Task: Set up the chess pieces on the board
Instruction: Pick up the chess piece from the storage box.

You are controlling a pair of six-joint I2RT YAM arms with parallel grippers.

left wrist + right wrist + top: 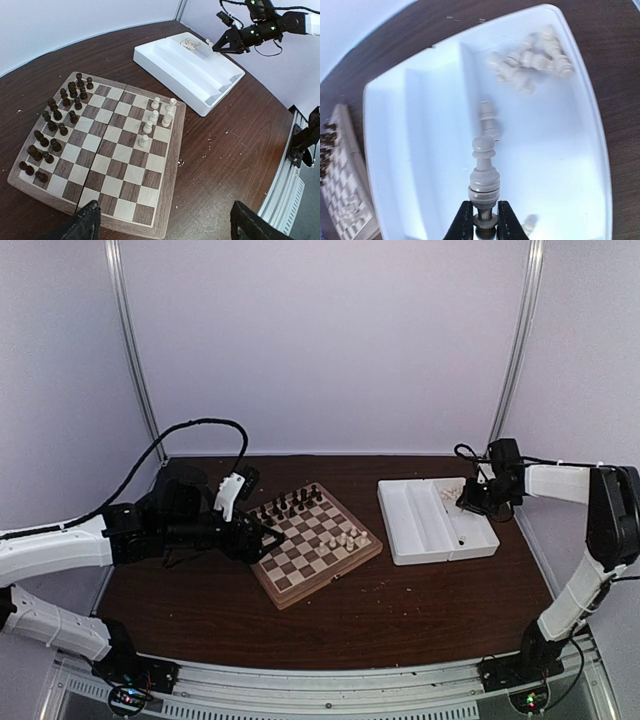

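The board (330, 583) lies at the table's middle, dark figures along its far-left side and a few cream-white chess pieces (152, 120) near its right edge. My left gripper (165, 210) hangs open above the board's near corner, nothing between its fingers. Over the white tray (420, 150), my right gripper (484, 212) is shut on one end of a cream chess piece (484, 175), which points away from the fingers. More cream pieces (532, 62) lie heaped in the tray's far corner, and another one (488, 120) lies just beyond the held one.
The tray (435, 540) sits right of the board, with ridged compartments. Dark figures (55, 125) fill two rows on the board (176, 165). Small crumbs and a tiny shiny bit (180, 161) dot the brown table beside the board's rim.
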